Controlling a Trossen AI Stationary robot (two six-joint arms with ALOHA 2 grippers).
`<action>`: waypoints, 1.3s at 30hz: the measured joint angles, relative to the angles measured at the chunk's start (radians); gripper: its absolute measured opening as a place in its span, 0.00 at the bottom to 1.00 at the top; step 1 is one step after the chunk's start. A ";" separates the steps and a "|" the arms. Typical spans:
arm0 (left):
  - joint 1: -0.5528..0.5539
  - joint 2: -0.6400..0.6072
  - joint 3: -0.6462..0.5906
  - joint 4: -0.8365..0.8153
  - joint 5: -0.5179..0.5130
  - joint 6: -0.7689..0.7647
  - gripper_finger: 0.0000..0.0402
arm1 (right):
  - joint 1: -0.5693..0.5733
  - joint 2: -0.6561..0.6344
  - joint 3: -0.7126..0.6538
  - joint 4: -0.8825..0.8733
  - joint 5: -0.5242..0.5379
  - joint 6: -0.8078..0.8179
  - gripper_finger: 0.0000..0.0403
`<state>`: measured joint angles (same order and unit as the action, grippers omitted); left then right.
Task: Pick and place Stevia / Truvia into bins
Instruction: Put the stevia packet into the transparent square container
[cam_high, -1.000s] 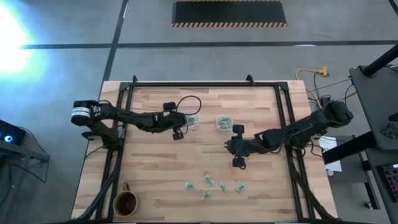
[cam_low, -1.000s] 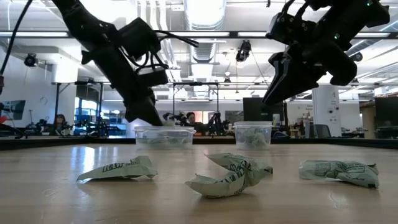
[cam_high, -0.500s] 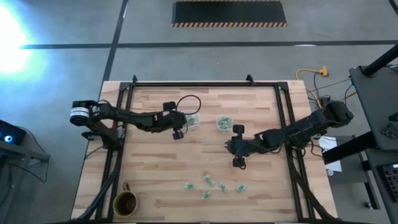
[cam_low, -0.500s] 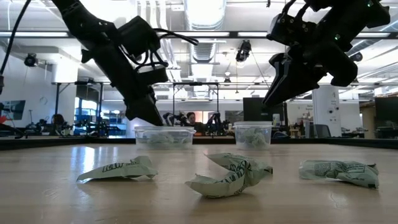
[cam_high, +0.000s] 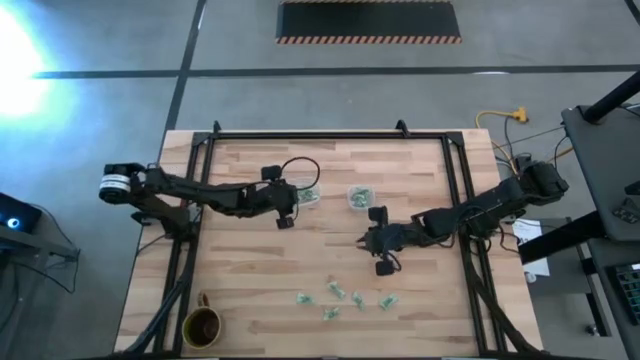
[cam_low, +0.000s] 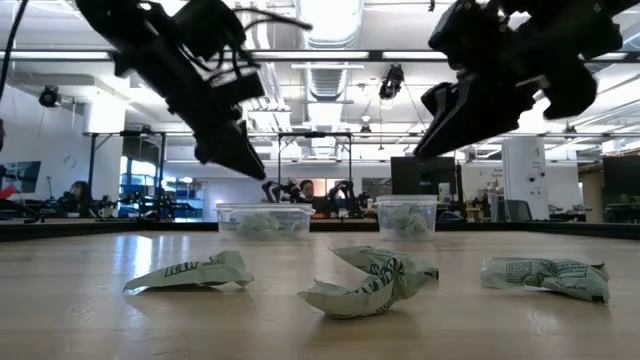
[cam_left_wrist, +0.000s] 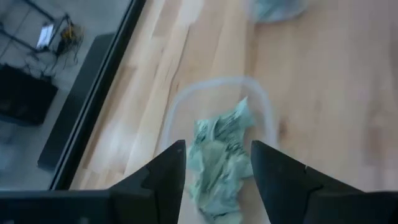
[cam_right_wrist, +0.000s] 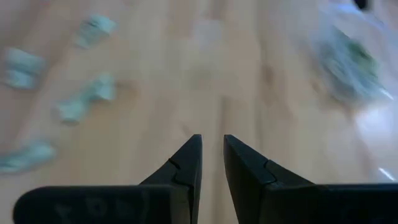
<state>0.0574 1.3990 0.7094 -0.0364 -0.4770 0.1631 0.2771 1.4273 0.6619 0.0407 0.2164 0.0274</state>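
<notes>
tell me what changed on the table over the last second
The left hand rose a little over the wider bin, fingers open and empty. The right hand shifted slightly toward the table's middle, nearly closed, holding nothing. Both bins, including the smaller bin, the loose packets near the front and the mug stayed put.

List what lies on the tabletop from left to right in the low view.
Left green packet → wider clear bin → crumpled middle packet → smaller clear bin → right packet.
</notes>
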 joint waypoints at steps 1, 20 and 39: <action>-0.012 -0.015 0.000 -0.006 0.000 0.000 0.41 | 0.000 0.000 -0.010 0.038 -0.033 -0.013 0.14; -0.113 -0.133 -0.002 -0.019 0.001 -0.002 0.41 | 0.019 0.111 -0.086 0.472 -0.360 -0.065 0.25; -0.125 -0.130 -0.002 -0.066 0.001 -0.025 0.41 | 0.019 0.451 0.161 0.418 -0.428 -0.048 0.45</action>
<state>-0.0673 1.2686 0.7071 -0.1027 -0.4762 0.1383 0.2964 1.8780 0.8234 0.4590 -0.2114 -0.0211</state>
